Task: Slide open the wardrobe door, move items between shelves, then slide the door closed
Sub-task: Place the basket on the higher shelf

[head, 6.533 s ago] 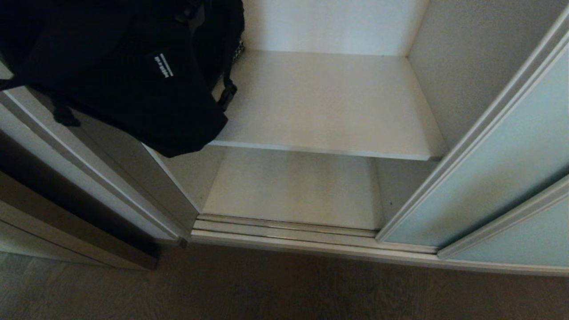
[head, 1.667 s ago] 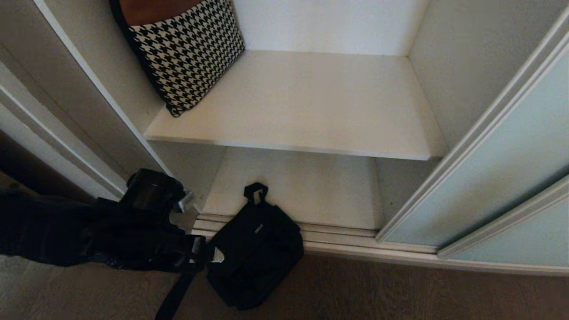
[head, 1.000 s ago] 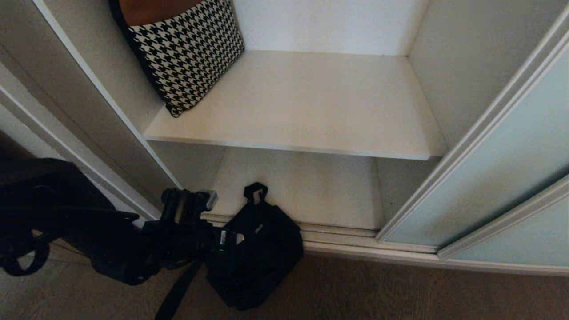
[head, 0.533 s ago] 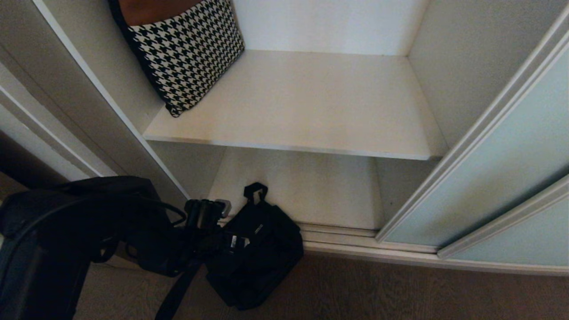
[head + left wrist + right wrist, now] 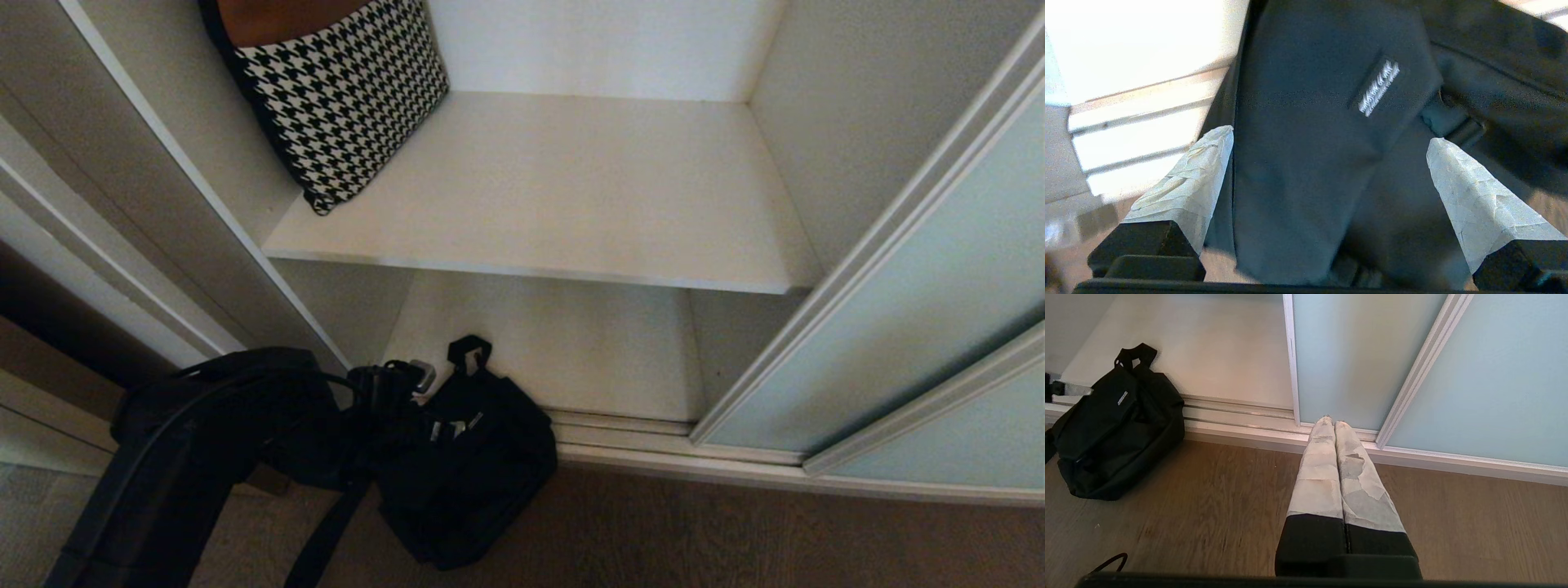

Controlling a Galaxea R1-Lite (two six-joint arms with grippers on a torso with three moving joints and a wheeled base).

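Note:
The black fabric bag [image 5: 482, 465] lies on the wooden floor across the wardrobe's bottom track, its loop handle over the lowest shelf [image 5: 563, 343]. Its strap [image 5: 322, 535] trails toward me. My left gripper [image 5: 433, 400] is down at the bag's near-left top, open. In the left wrist view the left gripper [image 5: 1329, 134] has the bag [image 5: 1306, 134] filling the wide gap between its taped fingers [image 5: 1196, 175], which do not squeeze the cloth. The sliding wardrobe door [image 5: 939, 278] stands slid to the right. My right gripper [image 5: 1329, 421] is shut and parked low before the door [image 5: 1355, 355].
A black-and-white houndstooth cushion [image 5: 343, 90] leans in the left back corner of the upper shelf [image 5: 588, 196]. White side walls [image 5: 220, 204] bound the opening, and the door track [image 5: 620, 437] runs along its foot. Brown wood floor [image 5: 735, 539] lies in front.
My left arm has swung right and lowered, bringing the open gripper from beside the bag onto its top. The bag, in the air earlier, has lain still on the floor since.

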